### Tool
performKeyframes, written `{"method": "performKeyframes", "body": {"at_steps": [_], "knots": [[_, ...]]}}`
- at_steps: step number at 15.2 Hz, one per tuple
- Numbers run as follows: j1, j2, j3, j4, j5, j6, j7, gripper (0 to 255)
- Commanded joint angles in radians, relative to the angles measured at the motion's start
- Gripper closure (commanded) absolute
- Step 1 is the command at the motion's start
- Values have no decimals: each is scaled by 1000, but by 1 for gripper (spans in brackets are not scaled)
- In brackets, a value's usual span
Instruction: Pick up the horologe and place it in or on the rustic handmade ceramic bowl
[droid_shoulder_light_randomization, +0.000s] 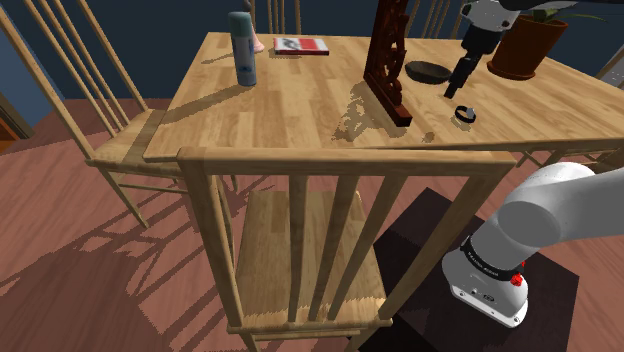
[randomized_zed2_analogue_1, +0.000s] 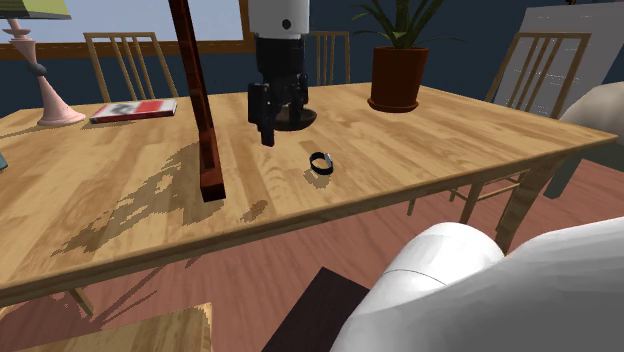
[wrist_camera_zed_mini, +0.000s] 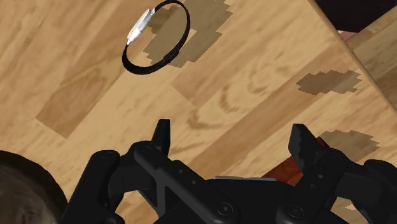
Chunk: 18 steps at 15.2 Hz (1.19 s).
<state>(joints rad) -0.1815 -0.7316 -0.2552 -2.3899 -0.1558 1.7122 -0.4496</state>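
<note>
The tool (wrist_camera_zed_mini: 232, 137) hangs open and empty over the wooden surface (wrist_camera_zed_mini: 76, 76) — the black-banded watch (wrist_camera_zed_mini: 139, 27) lies just beyond its fingers.

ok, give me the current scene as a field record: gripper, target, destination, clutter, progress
gripper: open, empty, above the table between bowl and watch
watch: black band, silver face, lying on the table, untouched
bowl: dark, shallow, on the table, watch not in it
clutter: carved wooden post, potted plant, book, can
progress: watch not yet grasped
</note>
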Motion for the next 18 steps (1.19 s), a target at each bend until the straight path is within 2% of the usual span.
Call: {"method": "performKeyframes", "body": {"at_steps": [1,6,13,18], "knots": [[-17,25,-37,6,-27,26,-29,0],[-56,88,-131,30,-82,87,-105,0],[-60,99,-150,-55,-96,183,-102,0],[-61,100,-152,-62,-97,191,-102,0]]}}
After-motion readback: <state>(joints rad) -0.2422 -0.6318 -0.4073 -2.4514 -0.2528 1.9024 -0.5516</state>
